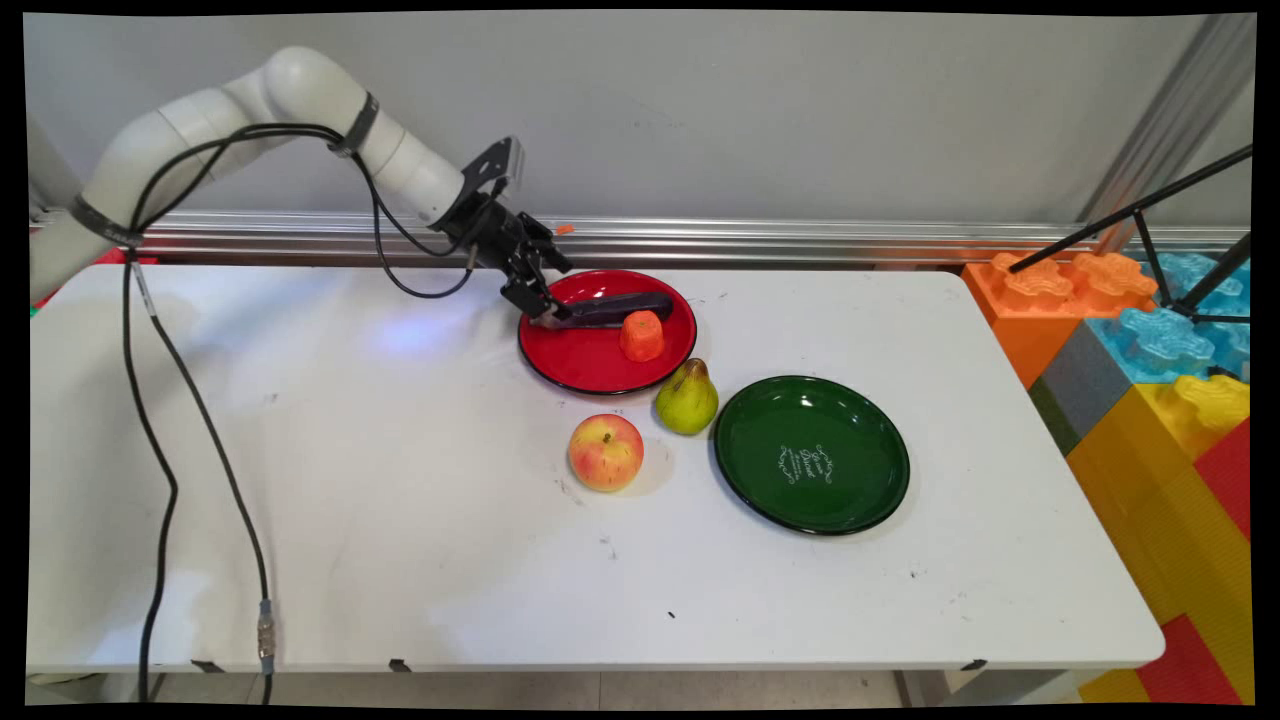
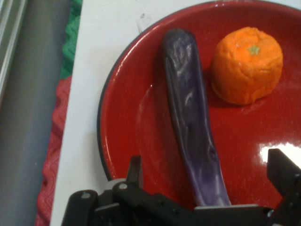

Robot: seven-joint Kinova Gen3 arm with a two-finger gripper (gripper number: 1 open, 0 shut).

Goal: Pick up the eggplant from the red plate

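A dark purple eggplant (image 1: pixel 620 307) (image 2: pixel 188 103) lies on a red plate (image 1: pixel 585 365) (image 2: pixel 136 122) at the back middle of the table. An orange (image 1: pixel 642 335) (image 2: pixel 247 63) stands on the same plate, just beside the eggplant's far end. My gripper (image 1: pixel 541 306) (image 2: pixel 207 167) hangs low over the plate's left rim, open. In the hand view its two fingers stand wide on either side of the eggplant's near end, with gaps showing on both sides.
A green pear (image 1: pixel 686 398) stands against the red plate's front rim, a red-yellow apple (image 1: pixel 605 452) in front of it. An empty green plate (image 1: pixel 811 455) lies to their right. Large coloured foam blocks (image 1: pixel 1150 360) and a black tripod (image 1: pixel 1180 250) border the table's right end.
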